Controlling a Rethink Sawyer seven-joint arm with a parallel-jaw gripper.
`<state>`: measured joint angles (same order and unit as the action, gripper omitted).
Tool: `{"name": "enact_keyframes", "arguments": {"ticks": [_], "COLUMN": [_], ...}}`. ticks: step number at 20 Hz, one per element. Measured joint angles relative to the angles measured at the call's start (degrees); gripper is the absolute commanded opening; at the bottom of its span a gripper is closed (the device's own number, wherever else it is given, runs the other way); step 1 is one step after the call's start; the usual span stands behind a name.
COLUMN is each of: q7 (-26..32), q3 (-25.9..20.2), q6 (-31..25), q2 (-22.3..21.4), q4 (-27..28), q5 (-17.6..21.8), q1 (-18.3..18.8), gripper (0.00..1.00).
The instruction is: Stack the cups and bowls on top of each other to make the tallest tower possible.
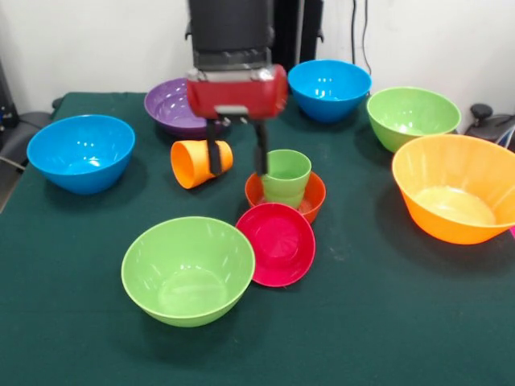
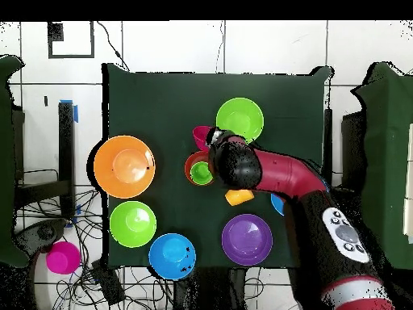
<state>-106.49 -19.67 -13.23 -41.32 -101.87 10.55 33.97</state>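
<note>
My gripper (image 1: 238, 170) hangs open well above the table's middle, with nothing between its fingers. Its left finger (image 1: 214, 158) stands in front of the orange cup (image 1: 193, 165), which lies on its side. Its right finger (image 1: 261, 151) shows in front of the left rim of the light green cup (image 1: 286, 178), which stands upright in the small orange-red bowl (image 1: 310, 201). The magenta bowl (image 1: 278, 243) leans tilted against that bowl's front. In the overhead view the arm's wrist (image 2: 232, 165) hides the fingers; the green cup (image 2: 201, 172) and the orange cup (image 2: 239, 196) show beside it.
Around the middle stand a light green bowl (image 1: 189, 269) in front, a blue bowl (image 1: 80, 153) left, a purple bowl (image 1: 169, 104) and a blue bowl (image 1: 330, 88) behind, and a green bowl (image 1: 412, 117) and a large orange bowl (image 1: 459, 189) right. A magenta round thing (image 2: 62, 257) lies off the table.
</note>
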Motion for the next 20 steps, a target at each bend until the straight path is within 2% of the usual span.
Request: {"name": "enact_keyframes", "arguments": {"ticks": [3,7,15,20], "q7": [0.0,0.0,0.0,0.0], "q3": [-2.3,-2.3,-2.3,-2.3], "q6": [1.6,3.2,9.3,11.7], "q2": [-2.3,-3.7,-4.1,-4.2], "q4": [-2.9,-5.4,-10.7,-14.0], "q5": [2.0,4.3,8.8,9.8], "q1": [4.8,7.4,8.8,8.8], "gripper": [1.00,1.00,1.00,1.00]}}
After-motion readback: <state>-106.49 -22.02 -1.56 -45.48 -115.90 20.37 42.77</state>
